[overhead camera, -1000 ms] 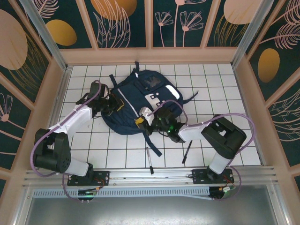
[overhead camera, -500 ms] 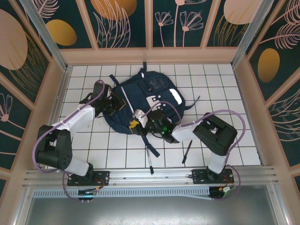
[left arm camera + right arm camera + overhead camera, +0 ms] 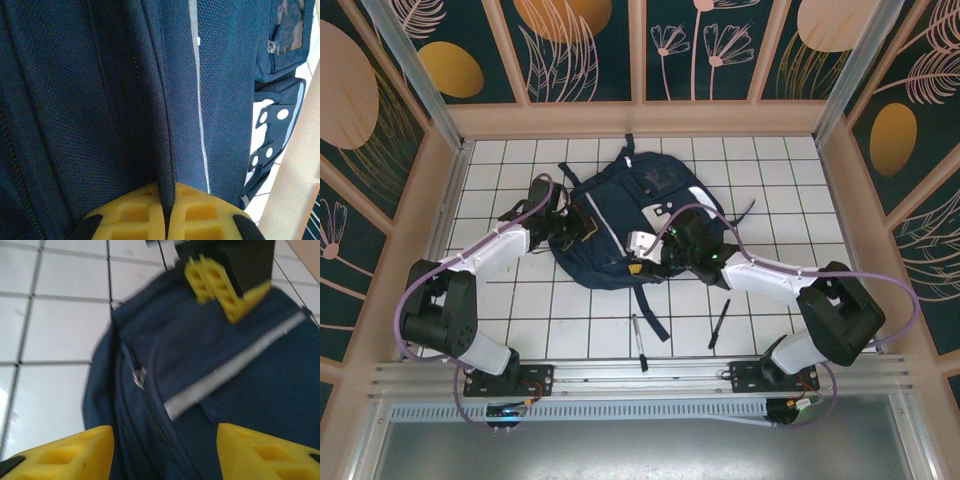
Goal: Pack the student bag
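Opening step: left pincer (image 3: 166, 216) clamps a fold of the student bag (image 3: 632, 200); right pincer (image 3: 165, 450) spread open, likely needs the zipper pull (image 3: 138, 376) next.

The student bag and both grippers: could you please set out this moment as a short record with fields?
bag: student bag lies front up on the white-tiled table
left gripper: shut on a fold of the bag's fabric, at its left side
right gripper: open, fingers wide apart over the bag's near edge, above a zip pull
loose items: grey pen and black pen on the tiles near the arm bases, outside the bag
zip state: cannot tell
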You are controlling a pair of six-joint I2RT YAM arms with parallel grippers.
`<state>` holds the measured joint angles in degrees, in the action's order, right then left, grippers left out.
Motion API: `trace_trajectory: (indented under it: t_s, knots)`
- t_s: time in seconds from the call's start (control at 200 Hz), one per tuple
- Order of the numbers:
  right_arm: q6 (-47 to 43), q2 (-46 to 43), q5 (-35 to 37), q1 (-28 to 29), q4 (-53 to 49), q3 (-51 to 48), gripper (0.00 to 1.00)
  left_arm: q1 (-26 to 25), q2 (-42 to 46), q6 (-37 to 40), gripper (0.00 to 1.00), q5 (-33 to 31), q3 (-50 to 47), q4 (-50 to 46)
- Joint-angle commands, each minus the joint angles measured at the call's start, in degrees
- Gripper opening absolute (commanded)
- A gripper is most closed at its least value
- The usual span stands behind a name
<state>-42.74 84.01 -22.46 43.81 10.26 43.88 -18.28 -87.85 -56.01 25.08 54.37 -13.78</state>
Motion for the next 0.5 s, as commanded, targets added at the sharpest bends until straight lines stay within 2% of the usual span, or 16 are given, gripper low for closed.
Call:
trace_trajectory:
  t_s: [0.0, 0.125, 0.27, 0.345, 0.435, 0.49]
  knots:
    - [-5.45, 2.08, 6.35, 0.85, -2.04, 2.34, 0.57, -0.35, -0.49, 1.31, 0.00, 4.09, 0.99, -1.75]
    - [-4.44, 5.23, 9.40, 2.25, 2.47, 3.12, 0.56, -0.35, -0.46, 1.84, 0.00, 4.16, 1.01, -2.17]
    - [-3.90, 7.98, 13.05, 4.37, 7.62, 3.94, 0.51, -0.37, -0.30, 1.90, 0.00, 4.59, 0.65, -2.22]
    - [-3.40, 9.07, 12.76, 4.62, 8.47, 5.03, 0.26, -0.36, -0.31, 2.11, 0.00, 5.57, 0.56, -2.04]
    - [-3.49, 8.85, 11.28, 3.91, 9.07, 5.16, 0.06, -0.35, -1.01, 5.06, 0.00, 8.04, 2.50, -3.75]
    - [-2.40, 8.14, 8.20, 2.71, 8.00, 5.68, 0.00, -0.31, -1.42, 11.18, 0.16, 7.83, 6.84, -9.37]
